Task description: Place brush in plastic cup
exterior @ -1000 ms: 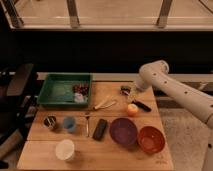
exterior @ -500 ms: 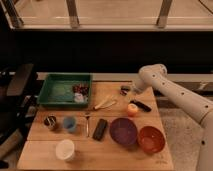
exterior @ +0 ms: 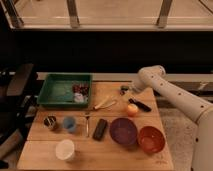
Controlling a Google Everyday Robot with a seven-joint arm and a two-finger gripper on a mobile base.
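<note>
Barely any change: hand waiting open near the brush

Little is changing over the last second. The arm (exterior: 167,91) is settling only a touch lower and further in over the far right part of the tabletop (exterior: 100,156), and everything lying on it is keeping its place. For the task, that is reading as an approach still being finished: nothing is being lifted yet, and the carry to the cup is not yet beginning.

The hand (exterior: 125,90) is hanging close to the far edge of the tabletop, right of the middle, with its jaws standing wide. It is holding nothing and, as far as can be seen, is touching nothing.

The brush (exterior: 139,104) is lying flat near the right edge, just nearer than the hand and slightly to its right. One end is sitting just beside the orange fruit (exterior: 131,110). The pale utensil (exterior: 104,103) is lying a little apart from it, toward the middle.

The plastic cup (exterior: 69,123) is standing upright well apart from the brush, toward the left edge. It is sitting between the dark metallic cup (exterior: 50,122) and a slim fork-like piece (exterior: 87,124), with the white cup (exterior: 65,149) nearer the front edge. Judging from this, the hand is still needing to drop and close on the handle before the long crossing leftward.
</note>
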